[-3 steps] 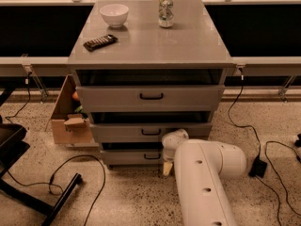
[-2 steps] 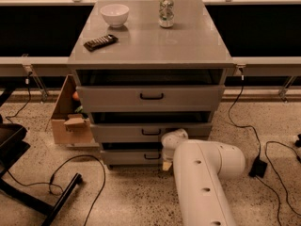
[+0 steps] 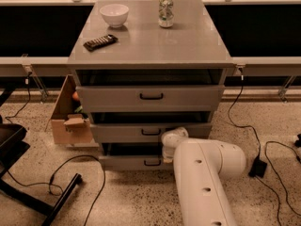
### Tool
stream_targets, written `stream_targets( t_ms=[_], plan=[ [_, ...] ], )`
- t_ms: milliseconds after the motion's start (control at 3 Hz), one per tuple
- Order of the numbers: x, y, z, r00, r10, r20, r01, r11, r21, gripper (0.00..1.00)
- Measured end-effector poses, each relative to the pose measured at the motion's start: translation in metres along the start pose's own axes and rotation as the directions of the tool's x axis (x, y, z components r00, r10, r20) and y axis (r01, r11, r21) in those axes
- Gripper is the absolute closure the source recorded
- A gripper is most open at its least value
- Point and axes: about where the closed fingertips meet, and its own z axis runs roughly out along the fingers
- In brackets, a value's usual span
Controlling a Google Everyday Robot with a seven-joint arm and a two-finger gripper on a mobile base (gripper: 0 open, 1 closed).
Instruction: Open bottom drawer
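The grey cabinet has three drawers. The bottom drawer is the lowest grey front, with a small black bar handle. It stands slightly pulled out, with a dark gap above it. My white arm reaches in from the lower right. The gripper sits right next to the handle's right end, just below the middle drawer. My wrist hides the fingers.
The top drawer is also a little open. On the cabinet top are a white bowl, a can and a dark snack bar. A cardboard box stands at the left. Cables and a chair base lie on the floor.
The gripper has stayed at the bottom drawer's handle. The drawer front has come slightly out toward me.
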Motion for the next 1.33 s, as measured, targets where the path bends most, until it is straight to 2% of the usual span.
stream_targets(
  t_ms=[333, 1333],
  plan=[
    [-0.0011, -0.0017, -0.0112, 1.0, 0.0, 0.0, 0.0, 1.0, 0.0, 0.97],
    [-0.0006, -0.0016, -0.0119, 1.0, 0.0, 0.0, 0.0, 1.0, 0.0, 0.27]
  ],
)
